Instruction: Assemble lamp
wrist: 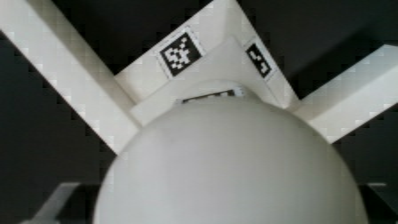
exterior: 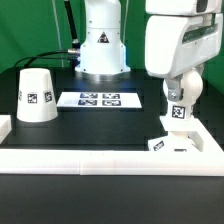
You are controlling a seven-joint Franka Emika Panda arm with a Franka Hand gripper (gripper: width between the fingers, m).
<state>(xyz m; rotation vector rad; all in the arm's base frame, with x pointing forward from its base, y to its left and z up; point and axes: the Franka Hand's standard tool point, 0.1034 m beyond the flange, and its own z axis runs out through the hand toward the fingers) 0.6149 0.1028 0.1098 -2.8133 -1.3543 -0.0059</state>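
In the exterior view my gripper [exterior: 178, 99] reaches down at the exterior view's right and is shut on the white bulb [exterior: 178, 116], stem downward. It holds the bulb just above the small square base [exterior: 170, 146]. The base sits in the corner of the white rail. In the wrist view the bulb's round head [wrist: 222, 160] fills the lower middle, and the tagged base [wrist: 214, 55] lies beyond it. The cone shade [exterior: 37, 97] stands apart at the exterior view's left. I cannot tell whether the stem touches the base.
A raised white rail [exterior: 100, 158] runs along the front and up both sides; its two arms converge under the bulb in the wrist view [wrist: 63, 60]. The marker board [exterior: 100, 99] lies flat in the middle. The arm's white pedestal [exterior: 102, 50] stands behind.
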